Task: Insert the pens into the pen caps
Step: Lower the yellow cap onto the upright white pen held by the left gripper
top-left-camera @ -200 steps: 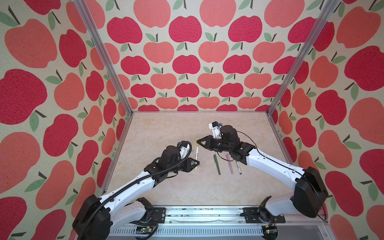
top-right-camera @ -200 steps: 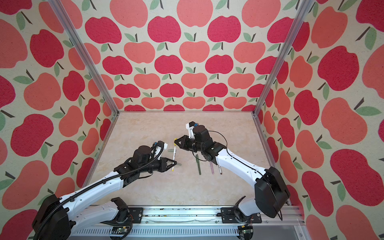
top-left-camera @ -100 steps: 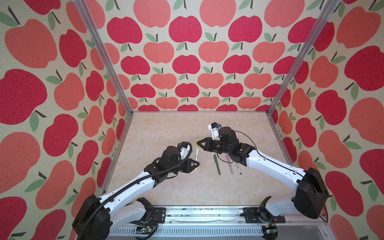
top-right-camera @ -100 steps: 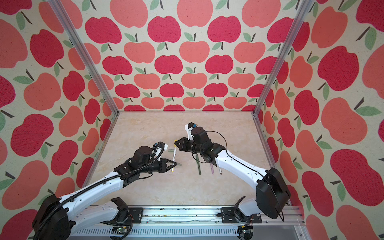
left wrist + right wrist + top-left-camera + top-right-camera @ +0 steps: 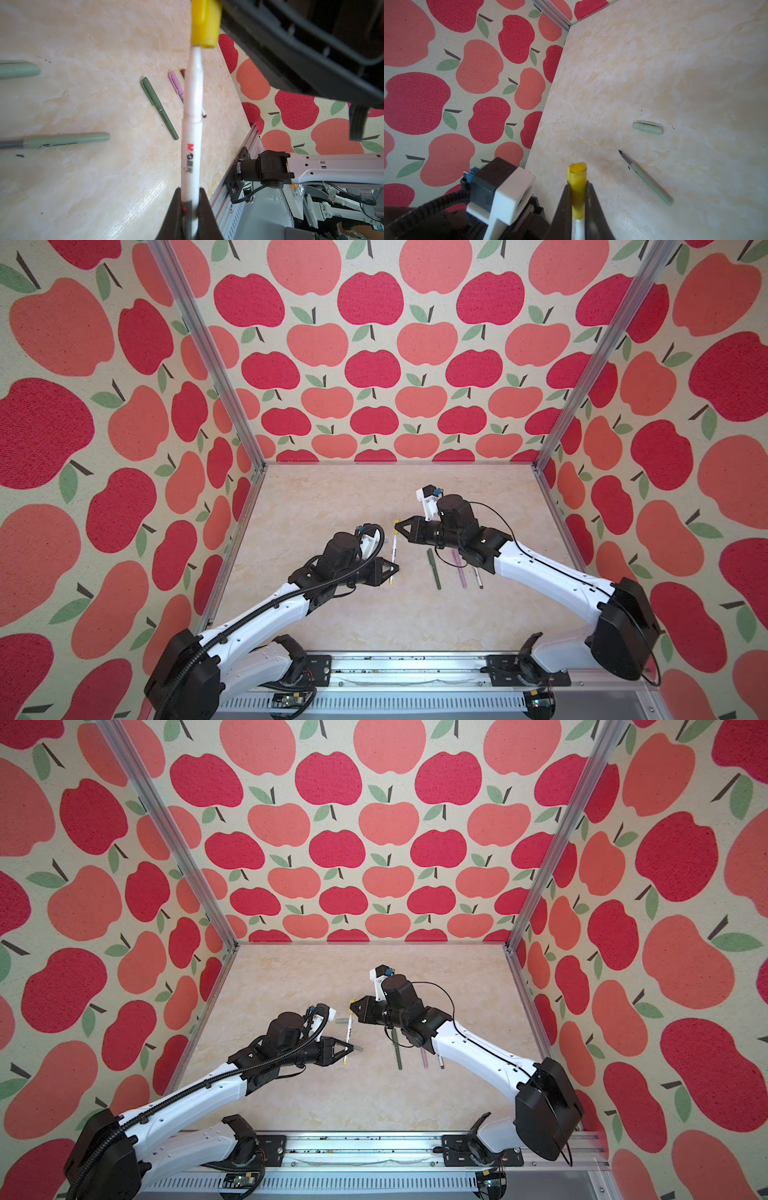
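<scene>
- The left gripper has its jaws clenched on the rear part of the white pen with yellow and holds it above the tabletop.
- The right gripper has its jaws clenched on the yellow cap. The front end of the pen is inside the mouth of this cap.
- On the barrel one can read "M&G" in red. After it come dark characters that I cannot read.
- In both top views the long axis of this pen runs nearly from the near edge to the far edge, with the capped end toward the far edge.
- The pale green pen lies uncapped near the middle of the tabletop. Its dark tip is the end nearer to the pale green cap, and the two are apart. Its print is too small to read.
- The dark green pen, the pink pen and the white pen with brown lie capped, side by side, a little right of the middle. All three lie lengthwise from the far edge to the near edge.
</scene>
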